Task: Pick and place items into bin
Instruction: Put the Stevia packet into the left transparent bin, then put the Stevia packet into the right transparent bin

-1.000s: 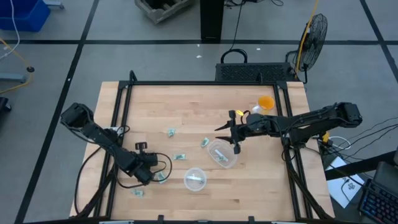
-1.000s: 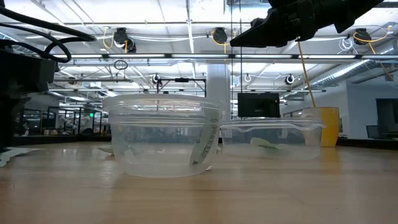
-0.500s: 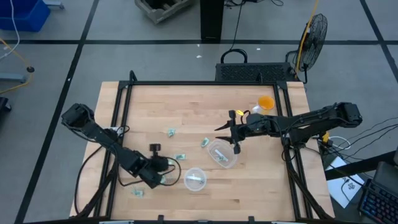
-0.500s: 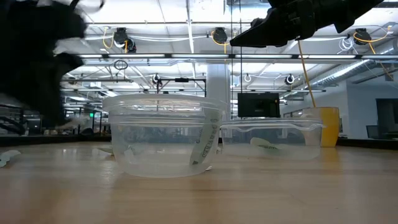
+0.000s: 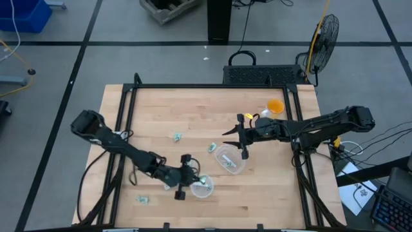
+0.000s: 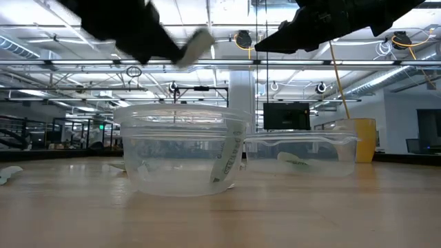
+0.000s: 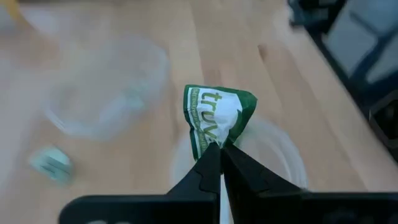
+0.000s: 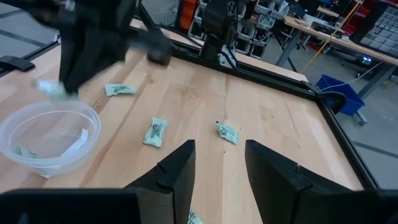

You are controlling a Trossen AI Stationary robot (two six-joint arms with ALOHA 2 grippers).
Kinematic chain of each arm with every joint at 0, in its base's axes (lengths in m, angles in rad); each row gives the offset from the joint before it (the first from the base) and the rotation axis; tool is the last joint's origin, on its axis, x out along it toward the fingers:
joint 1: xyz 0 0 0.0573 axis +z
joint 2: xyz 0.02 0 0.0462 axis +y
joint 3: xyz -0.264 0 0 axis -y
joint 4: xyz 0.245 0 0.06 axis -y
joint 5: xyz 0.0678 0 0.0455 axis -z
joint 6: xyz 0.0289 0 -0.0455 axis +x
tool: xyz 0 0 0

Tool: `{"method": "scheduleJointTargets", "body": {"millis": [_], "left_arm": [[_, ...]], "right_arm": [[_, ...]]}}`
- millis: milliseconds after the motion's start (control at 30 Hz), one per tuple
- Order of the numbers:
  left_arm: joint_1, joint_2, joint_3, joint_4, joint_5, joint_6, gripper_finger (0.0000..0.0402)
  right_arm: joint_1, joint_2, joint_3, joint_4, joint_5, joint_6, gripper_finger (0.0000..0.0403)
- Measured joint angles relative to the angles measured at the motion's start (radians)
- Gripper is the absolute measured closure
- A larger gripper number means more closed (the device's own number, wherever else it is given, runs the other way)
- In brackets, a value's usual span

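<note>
My left gripper [image 5: 194, 183] hangs over the near clear round cup's [image 5: 203, 188] left rim, shut on one green-and-white wrapped item [image 7: 217, 117]; in the low view the item [image 6: 196, 45] shows above that cup [image 6: 180, 151]. My right gripper [image 5: 235, 143] waits open above the far clear cup [image 5: 230, 160], which has an item inside. More items lie flat on the wood [image 5: 176, 136] [image 5: 210, 147] [image 5: 141, 200]. The near cup also holds pieces. My left gripper pinches the item by its lower corner [image 7: 213, 144] between the two fingertips [image 7: 205, 167]. The fingers slant down from the table's left side. The item sticks out past the tips, lifted clear of the table and above the near cup.
An orange cup [image 5: 275, 106] stands at the far right, behind my right arm. A black frame [image 5: 212, 86] rims the wooden table. Bare wood lies along the far side and at the near right corner.
My left gripper has gone from the table's near left part toward the right and up, tipping from pointing steeply down to a shallow slant. It has lifted an item off the wood and now stands over the near cup.
</note>
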Motion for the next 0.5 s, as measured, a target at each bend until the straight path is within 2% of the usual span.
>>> {"method": "scheduleJointTargets", "body": {"millis": [100,267,500], "left_arm": [[0.003,0.085,0.011,0.048,0.043,-0.018,0.0368],[0.003,0.152,0.087,0.036,0.050,0.057,0.0357],[0.010,0.156,0.187,-0.189,0.038,0.028,0.0356]], "right_arm": [[0.000,0.000,0.000,-0.007,0.000,-0.001,0.0271],[0.000,0.000,0.000,-0.007,0.000,-0.003,0.0271],[0.000,0.000,0.000,-0.017,0.000,-0.003,0.0271]]}}
